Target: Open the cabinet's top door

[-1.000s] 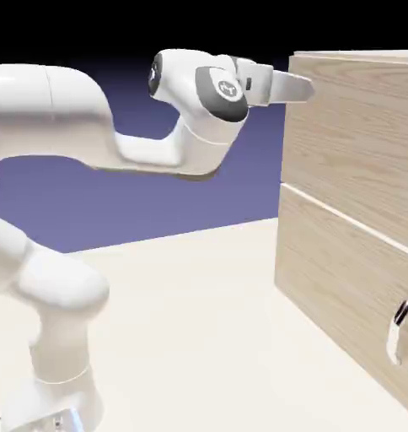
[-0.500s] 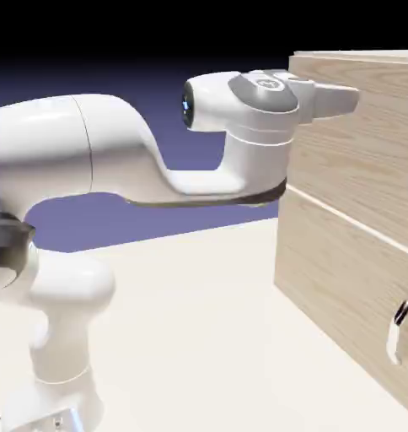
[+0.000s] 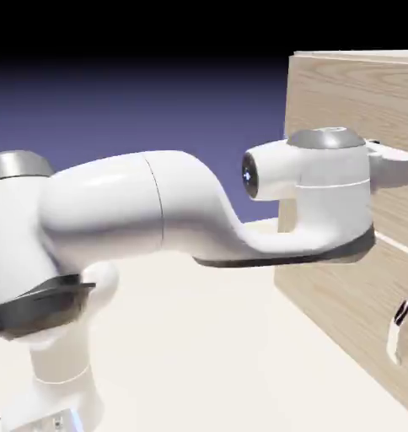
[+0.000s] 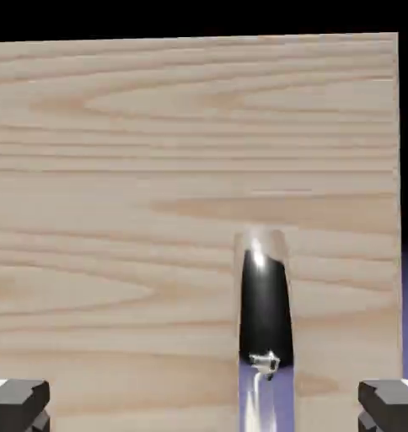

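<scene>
Facing the top door [image 4: 157, 211] of the cabinet [image 3: 342, 101] squarely, jaws spread wide and empty, with both grey fingertips [image 4: 18, 403] at the hand view's bottom corners. Top door's handle [image 4: 263, 316] dead ahead between them, slightly toward the right fingertip, upright, dark and silver, not touched. From the exterior view, gripper [image 3: 401, 164] mostly cut off at the frame's edge, level against the upper panel, just above the seam. Lower panel's handle [image 3: 398, 331] well below.
</scene>
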